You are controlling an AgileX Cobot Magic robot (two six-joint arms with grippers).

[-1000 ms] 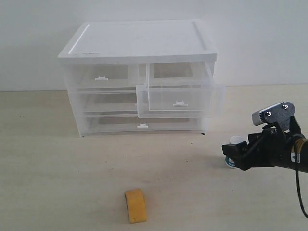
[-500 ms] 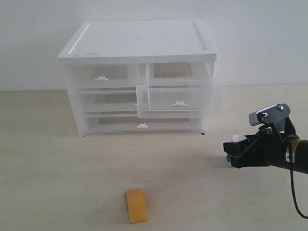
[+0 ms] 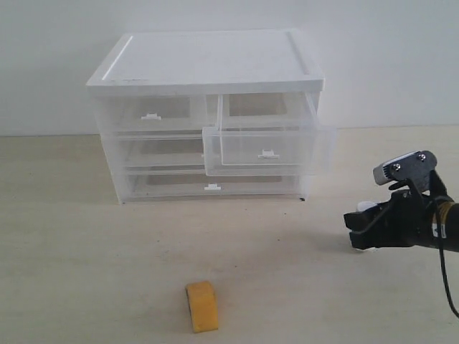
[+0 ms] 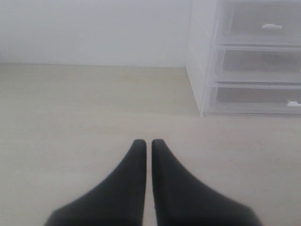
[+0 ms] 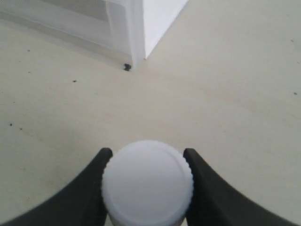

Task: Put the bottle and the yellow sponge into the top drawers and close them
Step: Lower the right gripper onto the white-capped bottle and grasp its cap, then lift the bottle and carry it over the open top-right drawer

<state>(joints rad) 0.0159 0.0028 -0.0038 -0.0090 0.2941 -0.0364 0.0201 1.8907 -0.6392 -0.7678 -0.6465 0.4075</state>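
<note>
**Right claw** [image 3: 356, 231] shown closed on the bottle [image 5: 147, 181], with one finger pressed against each side of its body, below the ribbed white cap (the label was hidden beneath the cap). The bottle was located low at the table [image 3: 72, 251], at about 4 o'clock from the chest of drawers [image 3: 208, 61]. Whether it rested on the surface could not be told. The pulled-out top right drawer [image 3: 269, 152] stood at about 10 o'clock from the bottle.

The bottle was judged light, rigid and smooth-walled. The body was considered the surest place for it to be held.

The yellow sponge [image 3: 202, 306] lay at 6 o'clock from the chest, well apart. It was judged soft and light, best taken across its narrow faces.

**Left claw** [image 4: 148, 141] was closed on nothing.
</note>
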